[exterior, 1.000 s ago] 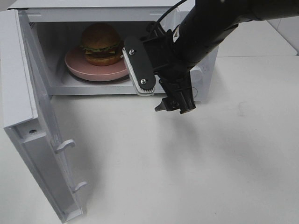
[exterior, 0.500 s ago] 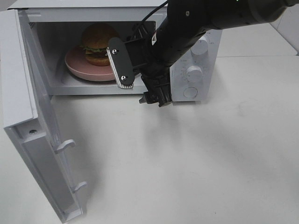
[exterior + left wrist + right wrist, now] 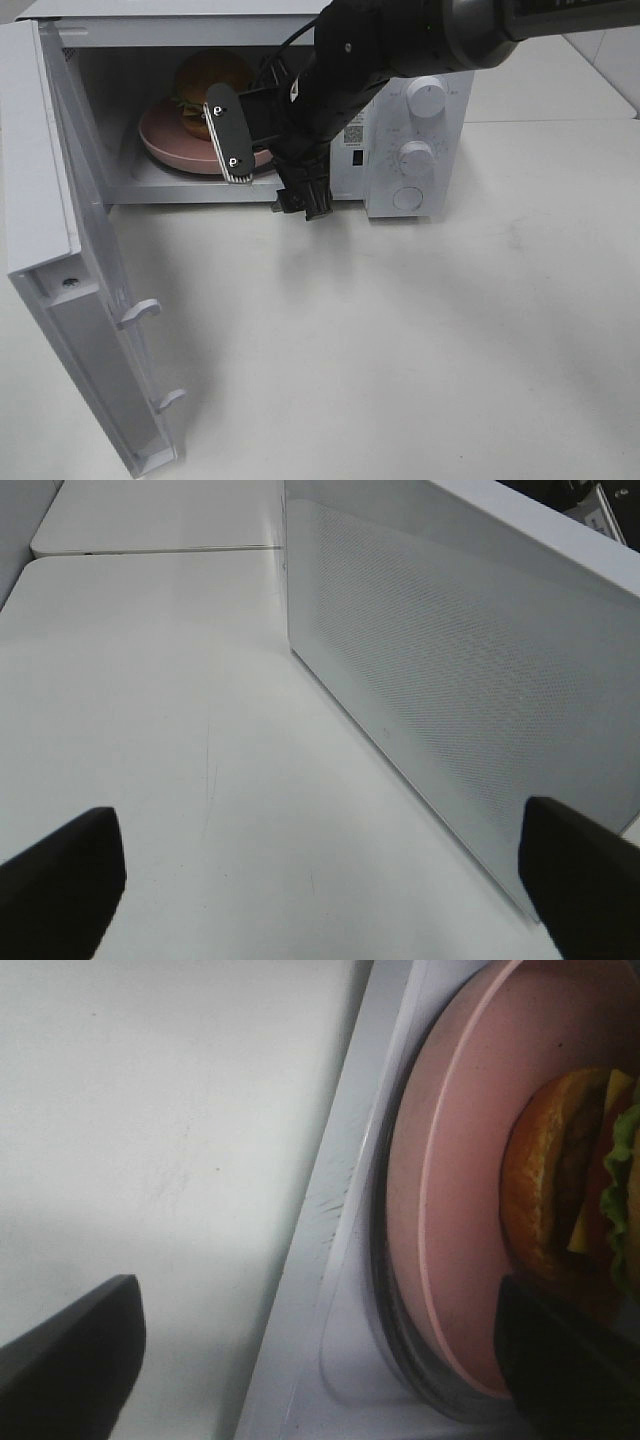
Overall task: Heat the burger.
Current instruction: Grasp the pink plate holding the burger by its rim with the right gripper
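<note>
Exterior high view, from the left: the white, smooth plastic microwave door (image 3: pixel 60 260) hangs wide open at the left edge, two hooked latches jutting from its inner face. Behind it the boxy white microwave (image 3: pixel 400 130) stands on the matte white surface (image 3: pixel 400 350), with round knobs stacked on its panel at upper centre-right. Inside the cavity, upper left of centre, the round burger with a glossy golden-brown bun, frilly green lettuce and yellow cheese (image 3: pixel 200 85) sits upright, bun top upward, on a wide smooth pink round plate (image 3: pixel 160 140). The black right arm slants down from the upper right, its right gripper (image 3: pixel 262 172) at the cavity mouth just beside the plate's rim, jaws spread wide and holding nothing.

Left wrist view shows the left gripper (image 3: pixel 320 880) with dark fingertips set wide apart over bare surface, empty, beside the door's dotted mesh panel.
</note>
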Motion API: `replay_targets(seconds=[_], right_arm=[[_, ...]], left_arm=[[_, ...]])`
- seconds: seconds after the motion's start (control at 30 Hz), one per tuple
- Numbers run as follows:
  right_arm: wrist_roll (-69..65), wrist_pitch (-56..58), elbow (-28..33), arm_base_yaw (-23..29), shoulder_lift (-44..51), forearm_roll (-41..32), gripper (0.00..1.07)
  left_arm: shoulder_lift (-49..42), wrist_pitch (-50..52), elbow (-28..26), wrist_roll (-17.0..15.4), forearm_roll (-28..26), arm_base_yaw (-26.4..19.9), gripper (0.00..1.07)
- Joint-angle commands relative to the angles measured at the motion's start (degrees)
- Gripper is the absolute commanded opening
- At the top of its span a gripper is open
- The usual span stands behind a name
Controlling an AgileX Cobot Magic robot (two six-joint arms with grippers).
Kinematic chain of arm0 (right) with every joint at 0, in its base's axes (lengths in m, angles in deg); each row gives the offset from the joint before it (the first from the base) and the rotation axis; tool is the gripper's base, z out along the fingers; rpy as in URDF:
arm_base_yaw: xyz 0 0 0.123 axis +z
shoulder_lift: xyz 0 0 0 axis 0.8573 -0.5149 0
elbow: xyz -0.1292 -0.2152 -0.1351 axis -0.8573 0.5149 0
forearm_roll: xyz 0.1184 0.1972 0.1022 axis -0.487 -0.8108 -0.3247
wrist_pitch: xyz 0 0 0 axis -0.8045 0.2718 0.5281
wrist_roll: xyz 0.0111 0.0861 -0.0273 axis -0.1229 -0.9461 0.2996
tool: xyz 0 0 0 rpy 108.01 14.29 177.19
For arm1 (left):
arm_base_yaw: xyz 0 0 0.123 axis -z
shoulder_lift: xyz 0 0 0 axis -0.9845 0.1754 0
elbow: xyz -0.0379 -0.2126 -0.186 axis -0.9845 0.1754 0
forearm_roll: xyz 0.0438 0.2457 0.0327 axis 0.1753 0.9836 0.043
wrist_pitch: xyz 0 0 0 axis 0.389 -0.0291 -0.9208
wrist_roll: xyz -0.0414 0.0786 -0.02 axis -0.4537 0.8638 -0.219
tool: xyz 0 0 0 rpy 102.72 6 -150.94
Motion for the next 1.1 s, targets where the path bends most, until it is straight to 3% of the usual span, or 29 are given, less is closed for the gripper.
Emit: replay_targets(seconds=[0.03, 0.4, 1.1], right_arm=[[-1.8, 0.1, -2.8, 0.0, -2.0, 0.7, 0.90], [-3.6, 3.3, -12.2, -0.2, -8.0, 2.3, 0.89], [-5.4, 6.6, -23.9, -0.7, -15.0, 2.9, 0.88]], left_arm=[[-1.1, 0.4, 0.1, 0.0, -0.1, -0.1, 1.01], [-1.1, 0.4, 0.1, 0.0, -0.1, -0.1, 1.01], [-1.1, 0.4, 0.1, 0.0, -0.1, -0.1, 1.01]])
